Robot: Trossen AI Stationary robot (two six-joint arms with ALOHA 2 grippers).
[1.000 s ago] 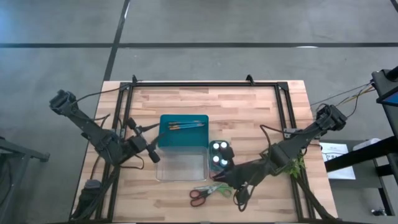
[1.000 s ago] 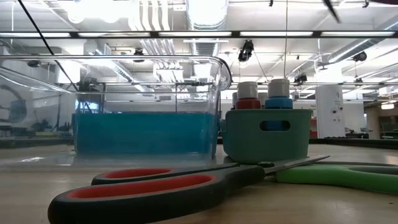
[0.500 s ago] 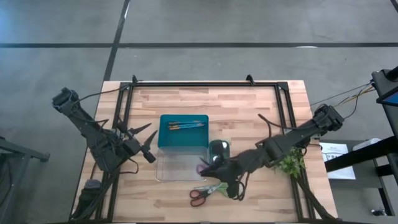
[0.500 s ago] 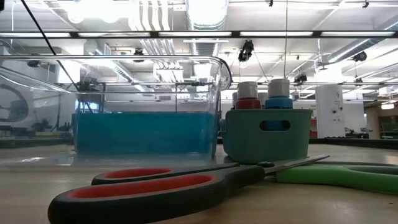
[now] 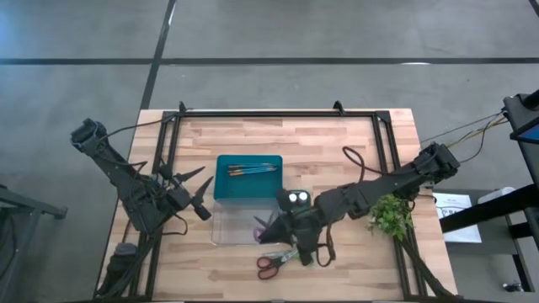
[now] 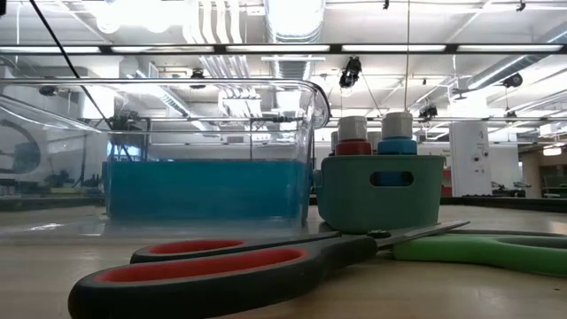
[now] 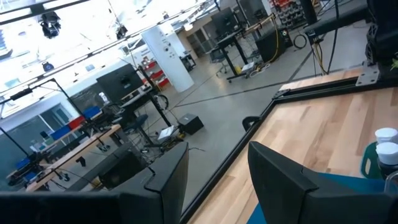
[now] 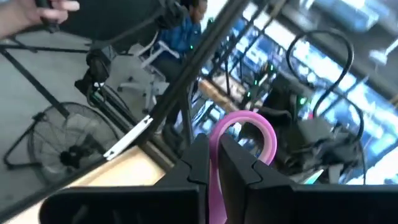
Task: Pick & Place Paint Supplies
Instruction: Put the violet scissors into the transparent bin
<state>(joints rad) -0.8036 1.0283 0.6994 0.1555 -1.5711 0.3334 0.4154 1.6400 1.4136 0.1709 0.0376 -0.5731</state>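
Swinging leftward from where it hung a second ago, the right gripper point(image 5: 271, 225) now sits over the clear plastic bin point(image 5: 232, 229), carrying the purple-handled scissors point(image 5: 260, 224) with it.

From the high view: the left gripper point(image 5: 199, 192) waits by the table's left side, fingers partly open. Thin brushes point(image 5: 253, 169) lie in the flat teal tray point(image 5: 224, 187); white-capped paint bottles point(image 5: 296, 199) stand in the small round teal cup just beside the right arm. Red-and-green-handled scissors point(image 5: 276, 262) lie on the wood, near the front edge.

Low view — those scissors point(image 6: 266, 257) fill the foreground; neither arm shows.

Right wrist view: the fingers point(image 8: 196, 163) pinch the purple loop point(image 8: 241, 127) tight.

This looks like the placing step — next comes a lowering and release into the bin. Blades show beside the gripper's fingertips.
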